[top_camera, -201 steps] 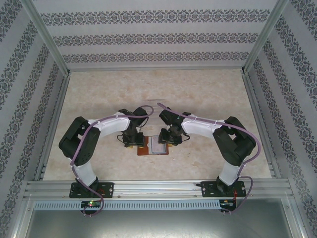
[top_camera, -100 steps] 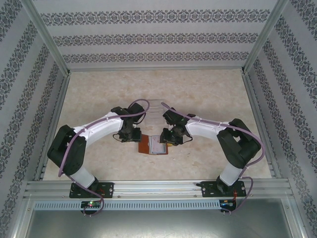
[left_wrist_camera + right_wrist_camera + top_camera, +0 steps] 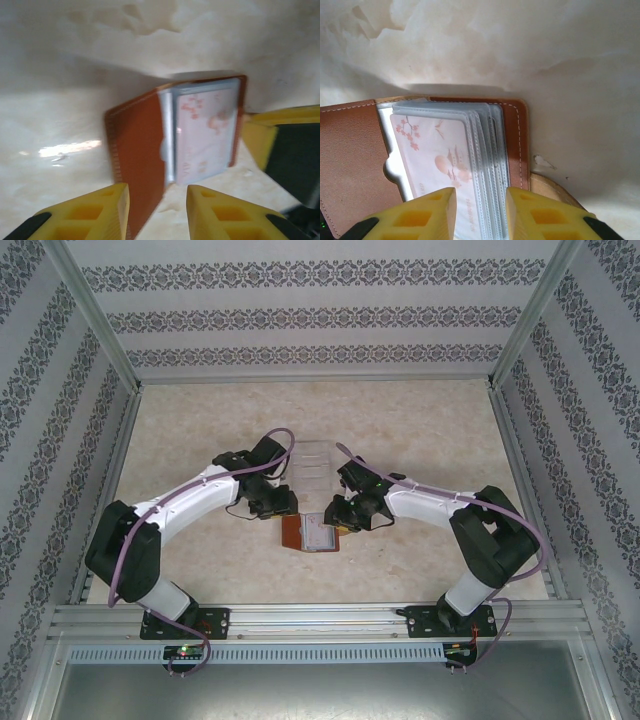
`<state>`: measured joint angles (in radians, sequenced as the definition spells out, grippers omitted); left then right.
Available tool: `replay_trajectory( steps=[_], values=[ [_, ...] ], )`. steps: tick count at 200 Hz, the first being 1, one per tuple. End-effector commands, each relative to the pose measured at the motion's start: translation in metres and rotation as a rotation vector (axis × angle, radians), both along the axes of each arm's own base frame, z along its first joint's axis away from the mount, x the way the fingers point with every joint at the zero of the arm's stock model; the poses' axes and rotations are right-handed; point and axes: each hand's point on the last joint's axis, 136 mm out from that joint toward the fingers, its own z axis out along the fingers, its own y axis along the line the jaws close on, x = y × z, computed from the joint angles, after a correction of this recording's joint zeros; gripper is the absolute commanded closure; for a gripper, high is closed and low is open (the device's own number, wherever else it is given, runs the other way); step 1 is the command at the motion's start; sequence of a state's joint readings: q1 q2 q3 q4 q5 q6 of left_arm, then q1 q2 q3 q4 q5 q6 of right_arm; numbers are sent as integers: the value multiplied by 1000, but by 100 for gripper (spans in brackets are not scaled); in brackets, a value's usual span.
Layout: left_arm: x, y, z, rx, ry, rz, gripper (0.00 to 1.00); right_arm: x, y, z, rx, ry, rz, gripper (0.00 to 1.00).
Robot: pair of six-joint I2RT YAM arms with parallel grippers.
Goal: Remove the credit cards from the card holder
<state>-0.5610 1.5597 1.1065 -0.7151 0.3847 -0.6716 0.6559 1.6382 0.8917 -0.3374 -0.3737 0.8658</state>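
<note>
Card holder [image 3: 137, 150] spread open, clear tray [image 3: 313, 464] behind, left pincer [image 3: 157, 201] and right pincer [image 3: 480, 201] released.

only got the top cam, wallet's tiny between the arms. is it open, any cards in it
Observer: In the right wrist view the card holder lies open, and a pale card with pink print shows at the front.
Operator: anything behind that card
Observer: A stack of clear sleeves fans out behind it. I cannot tell whether they hold more cards.
Operator: left jaws open or shut
Observer: Open and empty in the left wrist view, with a corner of the card holder showing in the gap between them.
</note>
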Motion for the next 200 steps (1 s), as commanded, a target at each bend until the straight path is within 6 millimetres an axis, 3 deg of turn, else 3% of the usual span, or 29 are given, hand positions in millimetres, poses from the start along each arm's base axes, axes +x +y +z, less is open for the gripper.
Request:
replay_trajectory(
  steps=[1,33,73,119,200],
  values=[
    [8,-29,7,-140,20,-14,67,1,1,4,40,0,-16,69],
    [6,-40,-6,-184,62,-27,71,2,2,2,53,7,-26,69],
    [-6,-26,-40,-103,130,-24,75,2,4,-4,68,21,-28,70],
    [-11,-24,-65,-122,131,-19,76,-2,2,-16,56,47,-28,70],
    [2,-38,-58,-361,41,34,69,-2,0,-14,57,42,-34,70]
  ],
)
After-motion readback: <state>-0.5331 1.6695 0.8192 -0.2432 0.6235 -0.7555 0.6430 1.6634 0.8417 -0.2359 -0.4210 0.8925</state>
